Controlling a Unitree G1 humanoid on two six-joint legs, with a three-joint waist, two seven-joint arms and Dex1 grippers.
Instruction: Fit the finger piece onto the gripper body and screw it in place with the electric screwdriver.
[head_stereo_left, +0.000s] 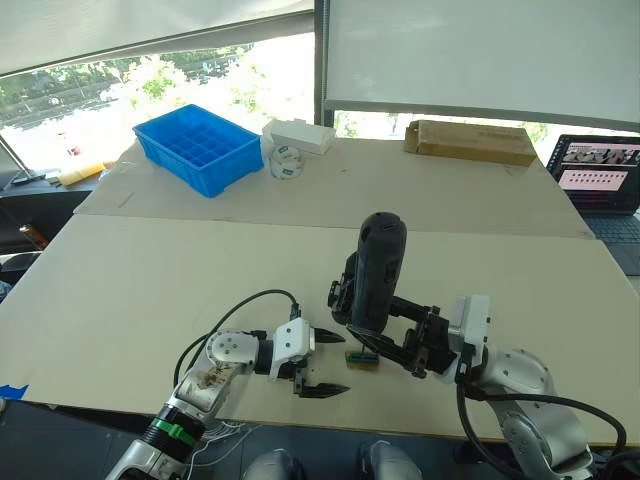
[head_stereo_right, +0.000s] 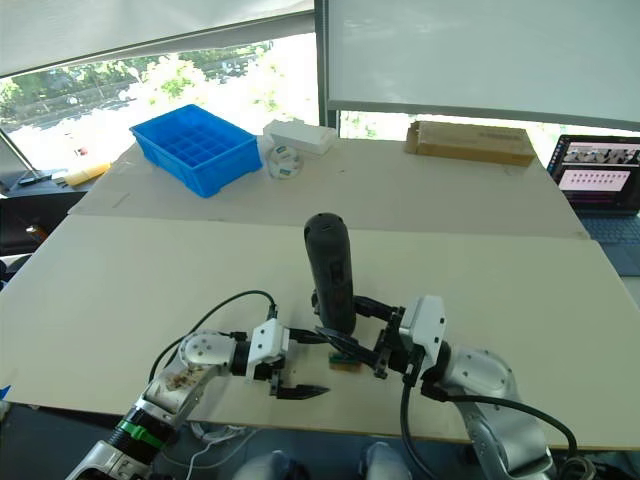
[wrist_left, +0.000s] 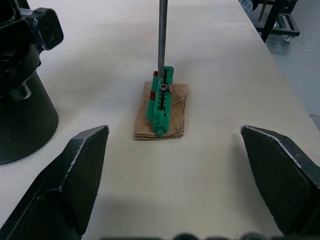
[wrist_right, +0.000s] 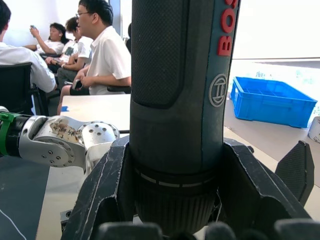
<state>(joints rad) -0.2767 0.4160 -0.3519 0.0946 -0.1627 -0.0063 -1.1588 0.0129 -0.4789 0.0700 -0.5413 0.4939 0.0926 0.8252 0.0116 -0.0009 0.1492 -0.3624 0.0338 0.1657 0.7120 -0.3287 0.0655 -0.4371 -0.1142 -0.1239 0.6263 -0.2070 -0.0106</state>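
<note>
While right gripper jaws clamp upright electric screwdriver, left gripper jaws agape beside.

Bright window backlight, soft shadows

The left gripper was held low near the front edge of the table, its forearm reaching in from the robot's left and its wrist turned so that the two black fingers pointed toward the right arm. The fingers were spread wide apart — nothing was gripped between them. The right gripper was brought in from the robot's right, its forearm bent inward, and its fingers were closed around the base of the electric screwdriver — which was held upright.
</note>
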